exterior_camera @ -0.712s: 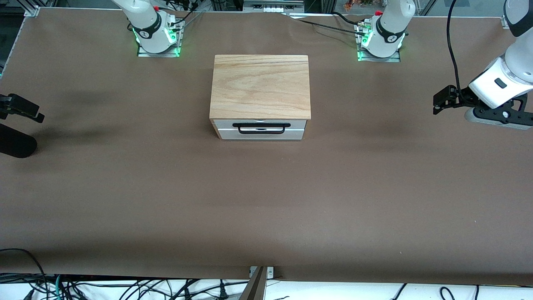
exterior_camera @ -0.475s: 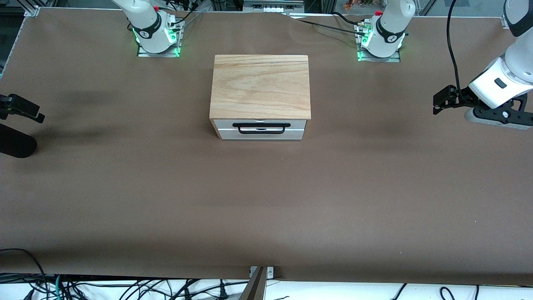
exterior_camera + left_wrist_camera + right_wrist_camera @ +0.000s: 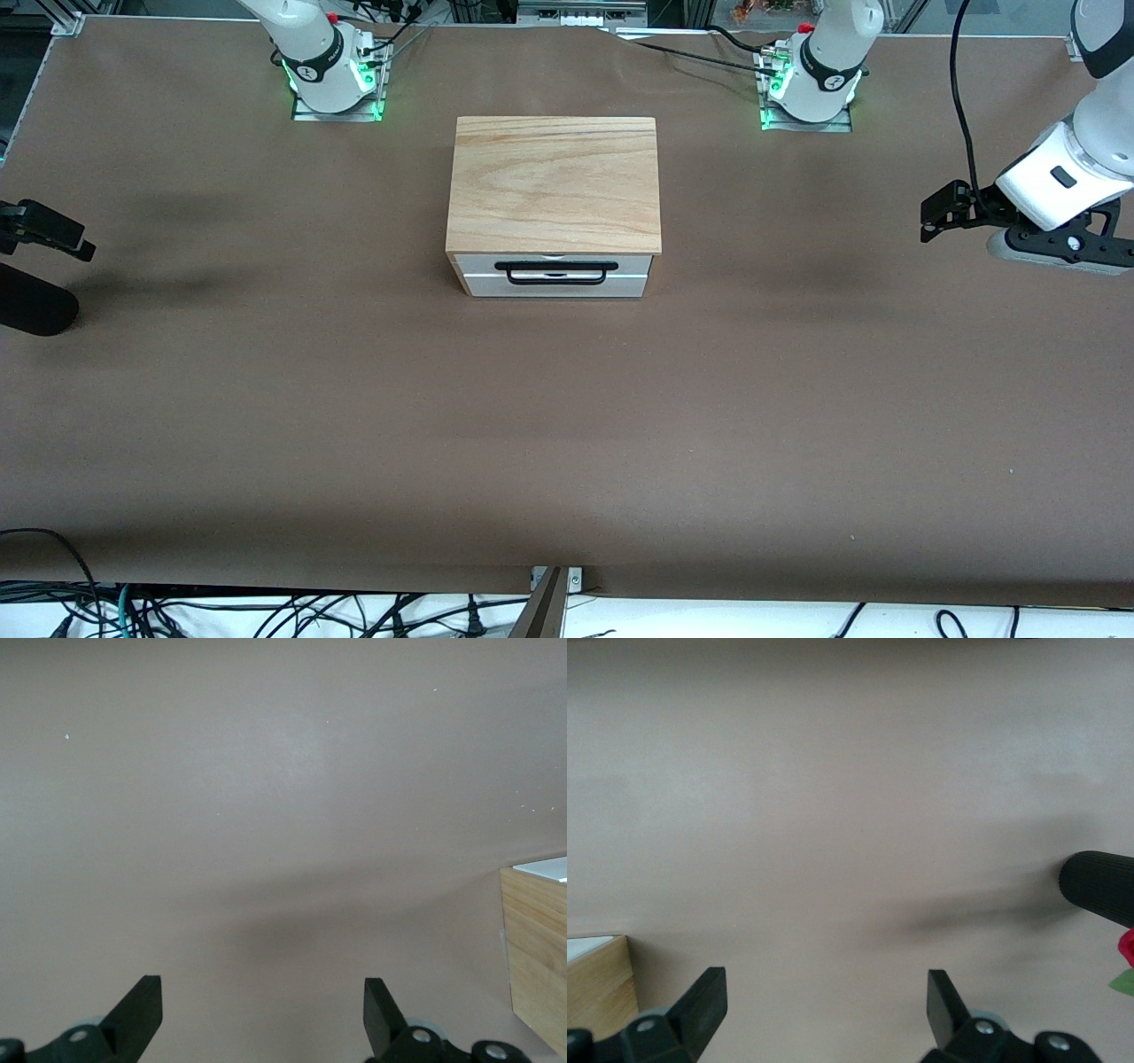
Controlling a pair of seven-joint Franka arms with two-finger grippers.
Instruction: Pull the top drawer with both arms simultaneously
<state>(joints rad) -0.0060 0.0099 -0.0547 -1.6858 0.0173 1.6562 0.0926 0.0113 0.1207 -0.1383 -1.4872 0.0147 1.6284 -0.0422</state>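
Note:
A wooden cabinet (image 3: 554,182) stands mid-table between the two arms' bases. Its top drawer (image 3: 633,263) is pushed in, its silver front and wide black bar handle (image 3: 555,266) turned toward the front camera. My left gripper (image 3: 926,221) hangs open above the table at the left arm's end, well apart from the cabinet. In the left wrist view, the left gripper (image 3: 261,1001) holds nothing and the cabinet's wood corner (image 3: 536,948) shows. My right gripper (image 3: 80,244) hovers open at the right arm's end. The right wrist view shows the right gripper (image 3: 824,997) empty.
Brown table covering (image 3: 567,425) spreads around the cabinet. A black padded cylinder (image 3: 35,306) sits at the right arm's end, and this cylinder (image 3: 1099,886) also shows in the right wrist view. Loose cables (image 3: 266,611) hang along the table edge nearest the front camera.

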